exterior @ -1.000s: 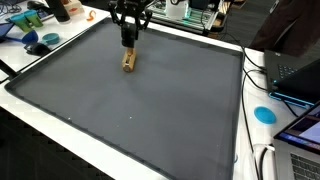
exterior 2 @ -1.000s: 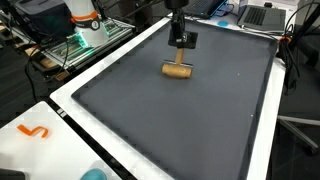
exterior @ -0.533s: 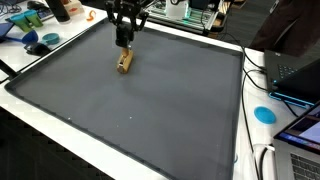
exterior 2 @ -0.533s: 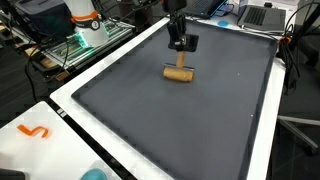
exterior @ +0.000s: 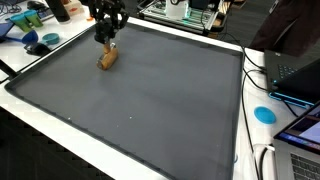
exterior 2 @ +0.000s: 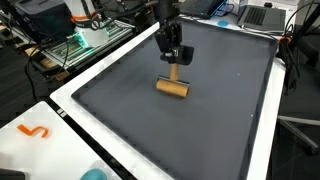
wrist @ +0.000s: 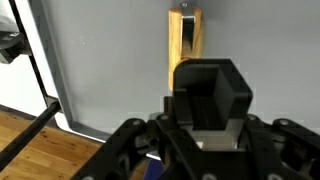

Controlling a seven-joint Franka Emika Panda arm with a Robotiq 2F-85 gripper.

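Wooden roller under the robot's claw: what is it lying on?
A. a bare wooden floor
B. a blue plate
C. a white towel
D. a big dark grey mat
D: in an exterior view the wooden roller has its head down on the dark grey mat, which has a white border, while the gripper is at the top of its handle.

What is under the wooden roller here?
The dark grey mat lies under the wooden roller. Its handle's upper end is hidden by the gripper, whose jaws clamp it.
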